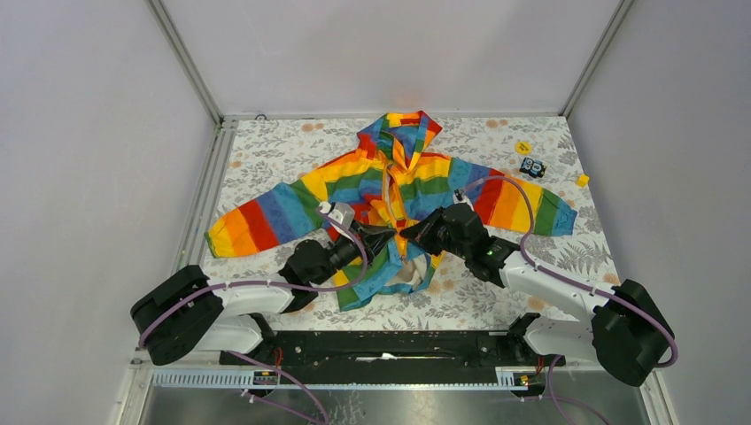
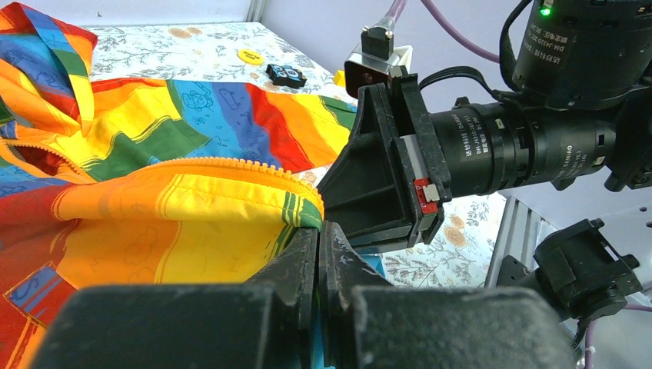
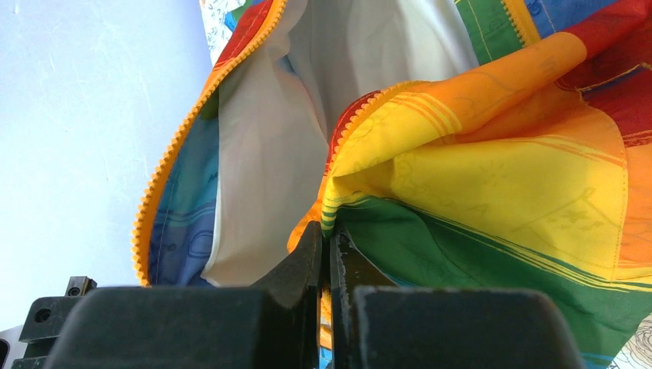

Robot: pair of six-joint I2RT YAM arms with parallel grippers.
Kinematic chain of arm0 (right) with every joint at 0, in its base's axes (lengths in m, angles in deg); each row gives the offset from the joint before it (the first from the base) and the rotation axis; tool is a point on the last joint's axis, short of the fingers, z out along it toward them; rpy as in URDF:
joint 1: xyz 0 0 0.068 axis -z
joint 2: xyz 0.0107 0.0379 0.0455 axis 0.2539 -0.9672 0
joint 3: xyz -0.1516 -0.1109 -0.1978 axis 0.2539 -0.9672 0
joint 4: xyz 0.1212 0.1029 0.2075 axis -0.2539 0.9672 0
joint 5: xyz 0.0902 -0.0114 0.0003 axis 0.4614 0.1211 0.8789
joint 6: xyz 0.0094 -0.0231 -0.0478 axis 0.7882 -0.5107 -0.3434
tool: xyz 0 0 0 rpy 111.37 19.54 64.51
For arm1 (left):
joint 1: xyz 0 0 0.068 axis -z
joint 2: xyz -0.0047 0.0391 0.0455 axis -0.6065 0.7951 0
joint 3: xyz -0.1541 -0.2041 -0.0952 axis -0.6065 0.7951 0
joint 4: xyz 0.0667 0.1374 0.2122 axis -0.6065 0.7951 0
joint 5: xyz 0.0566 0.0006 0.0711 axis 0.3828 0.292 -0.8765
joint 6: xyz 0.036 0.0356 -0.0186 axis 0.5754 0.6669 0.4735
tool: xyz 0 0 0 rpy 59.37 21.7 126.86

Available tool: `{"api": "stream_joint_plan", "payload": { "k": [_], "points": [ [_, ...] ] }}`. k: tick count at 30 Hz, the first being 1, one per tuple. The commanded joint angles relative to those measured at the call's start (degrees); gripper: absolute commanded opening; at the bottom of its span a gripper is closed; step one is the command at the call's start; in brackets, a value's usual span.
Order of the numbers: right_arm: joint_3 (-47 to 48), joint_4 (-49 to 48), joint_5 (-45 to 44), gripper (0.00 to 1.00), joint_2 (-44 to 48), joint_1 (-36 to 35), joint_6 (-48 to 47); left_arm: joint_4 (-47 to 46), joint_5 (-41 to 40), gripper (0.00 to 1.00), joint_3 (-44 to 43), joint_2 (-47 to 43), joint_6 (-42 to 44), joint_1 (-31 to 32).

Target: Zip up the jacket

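Three bits, yellow disc (image 1: 522,147), toy (image 1: 532,166), cube (image 1: 582,180), lie clear of jacket (image 1: 416,173).

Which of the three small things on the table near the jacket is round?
The flat yellow disc, lying farthest back; the black-and-blue piece and the small yellow cube are boxy.

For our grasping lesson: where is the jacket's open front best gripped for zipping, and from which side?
Likely the orange zipper edge at the jacket hem, from the near side: the front lies parted there, leaving a thin free edge to pinch.
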Motion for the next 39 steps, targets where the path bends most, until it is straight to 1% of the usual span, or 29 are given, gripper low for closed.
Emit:
{"api": "stream_joint_plan", "payload": {
  "k": [1,6,19,32,39],
  "points": [
    [0.79,-1.27,-3.15,0.0,0.83,-0.61,1.28,-4.3,1.33,0.0,-0.22,-1.78,-0.22,0.22],
    [1.29,-0.83,-3.98,0.0,0.9,-0.57,1.88,-5.05,1.59,0.0,0.29,-1.57,-0.64,0.2],
    [1.72,-1.62,-2.97,0.0,1.0,-0.6,2.9,-5.88,1.7,0.0,-0.06,0.25,-0.55,0.33],
    [1.4,-1.63,-1.44,0.0,1.71,-0.53,3.52,-5.66,-0.13,0.0,0.01,0.96,1.07,0.35],
    [0.66,-1.73,-1.32,0.0,1.85,-0.58,3.52,-5.44,-0.9,0.0,0.14,-0.39,1.14,0.34]
  ]
}}
